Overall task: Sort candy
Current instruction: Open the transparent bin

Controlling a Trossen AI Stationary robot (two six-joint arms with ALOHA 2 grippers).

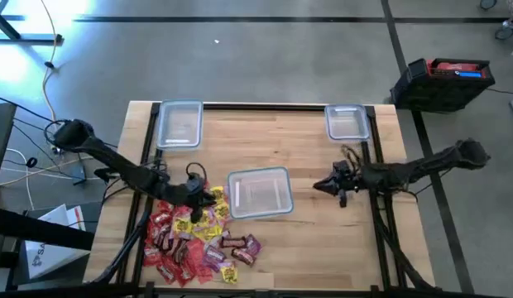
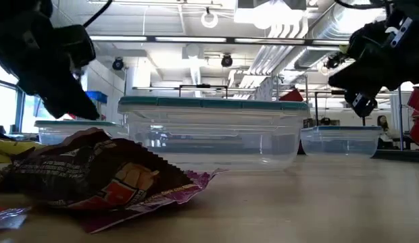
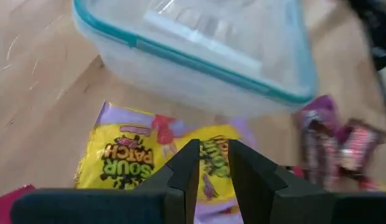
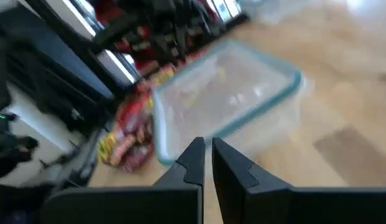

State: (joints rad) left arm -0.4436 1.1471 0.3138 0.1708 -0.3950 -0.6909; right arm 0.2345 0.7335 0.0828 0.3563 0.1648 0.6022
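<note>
Over candy [image 1: 194,236], left tool [image 1: 217,195], narrowly parted

- The worktop [image 1: 314,240] is light wood with a dark frame at its edges.
- The floor [image 1: 265,58] is smooth and grey, with dark lines across it.
- A black crate [image 1: 443,84] with something red inside sits on the floor.
- Loose cables [image 1: 37,161] lie beside the worktop.
- Overhead, silver pipes [image 2: 290,27] and a round lamp [image 2: 209,18] hang.
- Far behind stands maybe a person [image 2: 383,123].

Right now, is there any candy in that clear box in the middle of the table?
Empty. From above, the middle box shows only clear plastic inside; the candy lies piled on the table beside it.
</note>
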